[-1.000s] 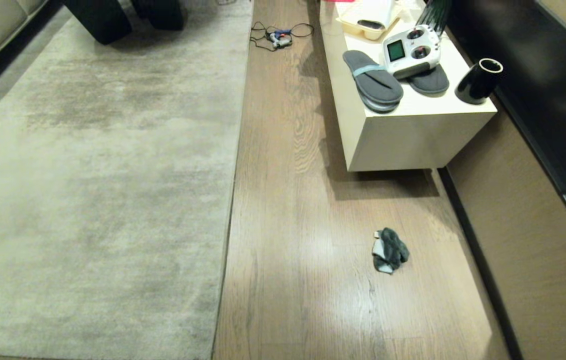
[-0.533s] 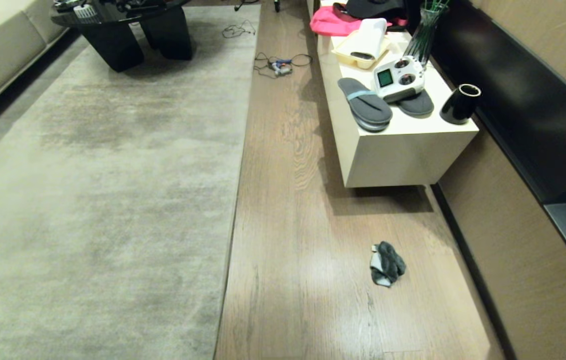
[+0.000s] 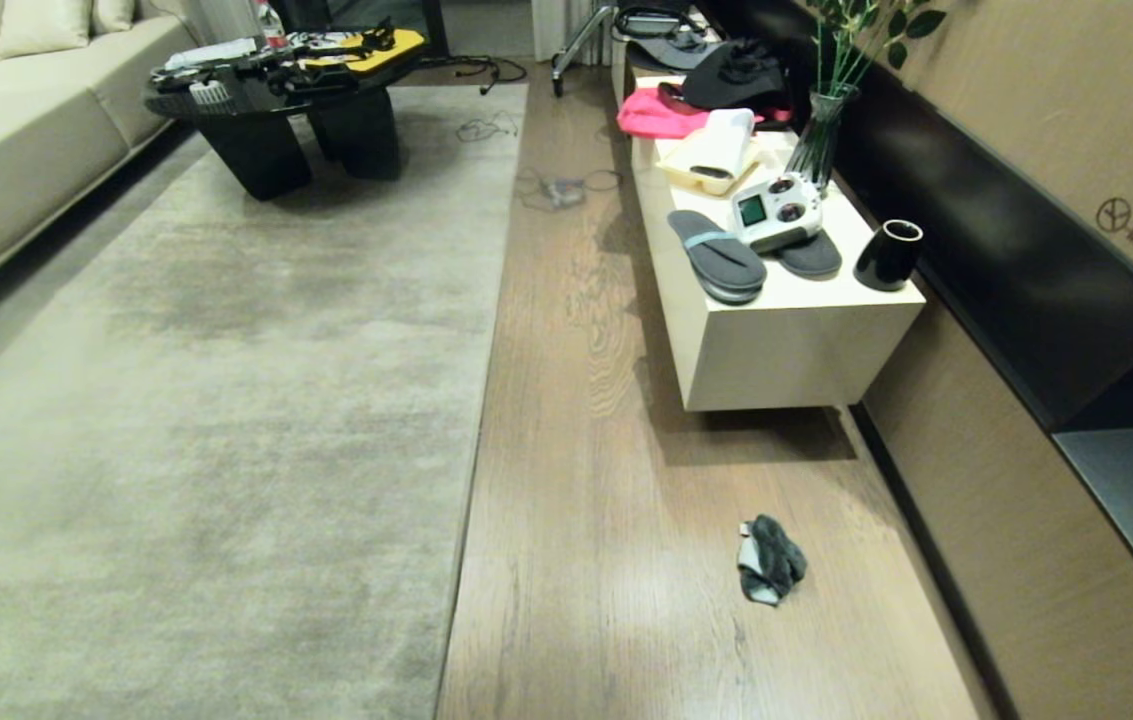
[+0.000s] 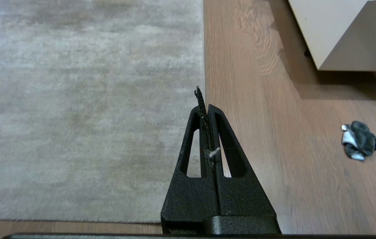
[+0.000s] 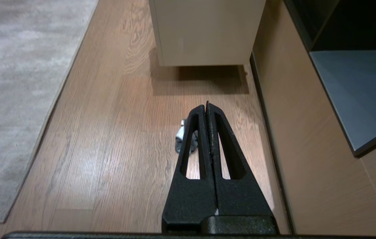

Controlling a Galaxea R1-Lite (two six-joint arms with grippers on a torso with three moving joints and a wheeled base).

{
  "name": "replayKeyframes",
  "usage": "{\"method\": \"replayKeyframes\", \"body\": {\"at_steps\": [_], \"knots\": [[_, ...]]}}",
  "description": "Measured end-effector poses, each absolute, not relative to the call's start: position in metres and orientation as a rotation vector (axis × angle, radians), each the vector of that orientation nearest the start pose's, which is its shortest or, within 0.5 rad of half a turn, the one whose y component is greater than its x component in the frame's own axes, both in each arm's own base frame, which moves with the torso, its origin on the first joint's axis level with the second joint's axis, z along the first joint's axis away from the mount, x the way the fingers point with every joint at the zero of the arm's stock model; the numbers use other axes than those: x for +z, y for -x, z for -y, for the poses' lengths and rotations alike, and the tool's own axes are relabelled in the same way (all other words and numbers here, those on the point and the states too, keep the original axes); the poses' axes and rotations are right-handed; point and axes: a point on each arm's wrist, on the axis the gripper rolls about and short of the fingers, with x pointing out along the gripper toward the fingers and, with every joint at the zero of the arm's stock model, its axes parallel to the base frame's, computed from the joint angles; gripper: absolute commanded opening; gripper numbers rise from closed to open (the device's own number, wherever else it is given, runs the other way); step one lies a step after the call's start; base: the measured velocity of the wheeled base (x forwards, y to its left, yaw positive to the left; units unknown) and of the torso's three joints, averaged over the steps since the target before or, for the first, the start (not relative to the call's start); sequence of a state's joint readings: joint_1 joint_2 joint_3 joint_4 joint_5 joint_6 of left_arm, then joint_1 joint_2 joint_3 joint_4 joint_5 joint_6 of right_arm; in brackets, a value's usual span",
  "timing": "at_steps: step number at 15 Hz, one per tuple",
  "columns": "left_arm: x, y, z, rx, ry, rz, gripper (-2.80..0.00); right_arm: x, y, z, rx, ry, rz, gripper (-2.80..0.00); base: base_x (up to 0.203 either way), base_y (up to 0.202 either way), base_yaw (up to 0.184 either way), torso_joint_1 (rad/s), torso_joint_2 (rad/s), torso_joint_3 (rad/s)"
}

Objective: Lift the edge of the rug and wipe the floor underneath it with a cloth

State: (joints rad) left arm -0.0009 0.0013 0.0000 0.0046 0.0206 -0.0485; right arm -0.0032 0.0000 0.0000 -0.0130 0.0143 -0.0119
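Lying nearest on the floor (image 3: pixel 616 560), crumpled: one small cloth (image 3: pixel 771 559), dark grey with a whitish patch, well apart from the rug and clear of both arms.

Left gripper (image 4: pixel 205 105): fingers pressed together, empty, raised above the line where rug meets wood; a wisp of lint clings between the fingers. Out of the head view.

Right gripper (image 5: pixel 206 107): fingers pressed together, empty, raised over bare planks, with the cloth partly hidden behind one finger in its wrist view. Out of the head view.

Rug (image 3: pixel 206 400): large, pale grey-beige, mottled with darker patches, lying flat. Rug edge (image 3: pixel 478 430): straight, running away from the robot alongside the wood strip, flat on the floor.

Cabinet (image 3: pixel 786 345): low, cream, against the right wall beyond the cloth. On top, front to back: a black cup (image 3: pixel 888 255), grey slippers (image 3: pixel 716 256), a white remote controller (image 3: pixel 776 211), a yellow tray (image 3: pixel 706 165), a glass vase (image 3: pixel 819 140) with stems, pink fabric (image 3: pixel 656 115).

Cables (image 3: pixel 556 188): tangled on the wood farther on.

Coffee table (image 3: pixel 296 120): black, cluttered, on the rug's far end.

Sofa (image 3: pixel 16 130): cream, far left.
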Motion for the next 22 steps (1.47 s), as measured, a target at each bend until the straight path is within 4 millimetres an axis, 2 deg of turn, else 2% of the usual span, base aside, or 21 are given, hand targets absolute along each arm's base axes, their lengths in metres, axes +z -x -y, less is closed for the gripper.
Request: {"method": "replayKeyframes", "body": {"at_steps": [11,22], "knots": [[0.0751,0.0227,-0.0005,0.018,0.053,-0.004,-2.80,0.0769,0.0228,-0.0004,0.010,0.012,0.013,-2.80,0.000,0.000,0.000,0.003,0.00,0.197],[0.0752,0.0227,-0.0005,0.018,0.055,-0.004,-2.80,0.0769,0.0228,-0.0004,0.010,0.012,0.013,-2.80,0.000,0.000,0.000,0.000,0.00,0.017]]}}
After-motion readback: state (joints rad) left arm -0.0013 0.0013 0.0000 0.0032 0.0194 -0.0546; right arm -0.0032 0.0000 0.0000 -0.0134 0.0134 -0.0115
